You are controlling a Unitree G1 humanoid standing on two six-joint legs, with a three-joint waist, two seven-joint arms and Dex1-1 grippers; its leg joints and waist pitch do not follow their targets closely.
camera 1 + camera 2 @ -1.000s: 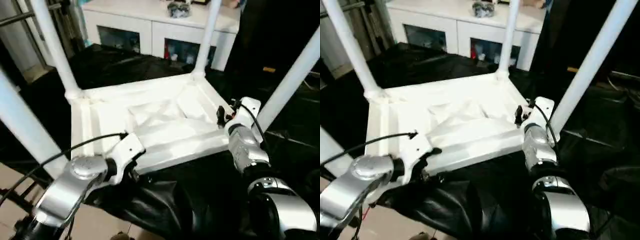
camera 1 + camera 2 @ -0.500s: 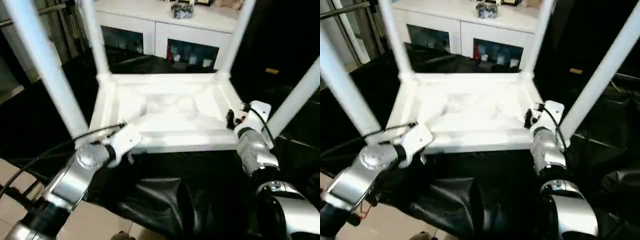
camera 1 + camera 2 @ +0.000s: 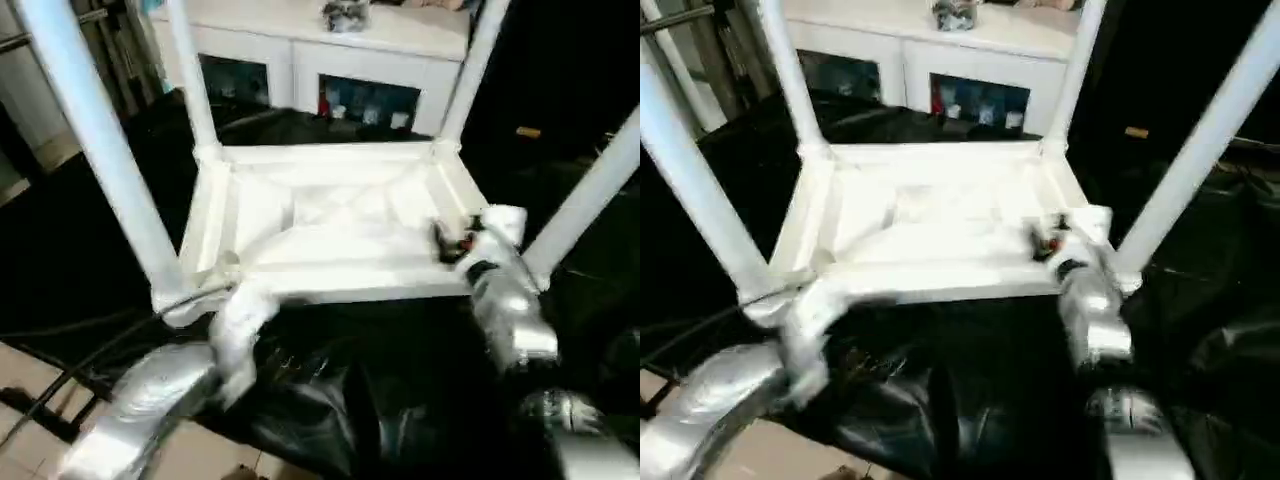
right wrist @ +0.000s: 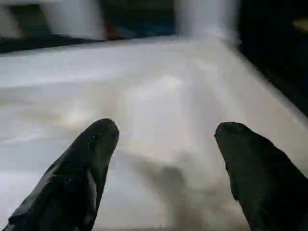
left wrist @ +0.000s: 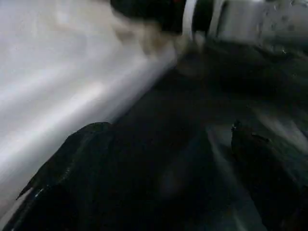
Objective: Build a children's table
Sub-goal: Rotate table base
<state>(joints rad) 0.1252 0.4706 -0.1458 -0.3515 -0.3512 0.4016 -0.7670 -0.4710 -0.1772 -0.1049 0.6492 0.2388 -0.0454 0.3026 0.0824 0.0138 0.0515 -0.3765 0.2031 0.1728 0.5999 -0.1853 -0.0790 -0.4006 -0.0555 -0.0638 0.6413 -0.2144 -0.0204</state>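
On the black-draped work table [image 3: 90, 250] the children's table [image 3: 330, 235] lies upside down, ribbed underside up, its four white legs [image 3: 95, 150] rising from the corner sockets. Compared with half a second ago, the left arm has risen a little and come nearer to the camera: its wrist, then level with the near edge of the tabletop, now appears below that edge in the head views, just beside the near-left corner socket, and it is smeared by motion. The right arm has barely shifted; it remains at the near-right corner, beside the leg there. The whole scene sits slightly differently in the head views, and the table itself has moved and turned against the cabinet behind it.

The left gripper [image 5: 159, 187] points along the near edge of the tabletop, over the black cloth. Its two black fingers [image 5: 72, 163] stand well apart with only cloth between them, holding nothing; the white edge of the tabletop runs beside one finger.

The right gripper [image 4: 163, 159] reaches in from the near-right corner, forearm angled forward and up. Its fingers [image 4: 91, 159] are spread wide, and the white underside of the tabletop lies between and beyond them. It grips nothing; whether the fingertips touch the plastic cannot be told.

Behind the work table stands a white cabinet [image 3: 330, 60] with glass doors.
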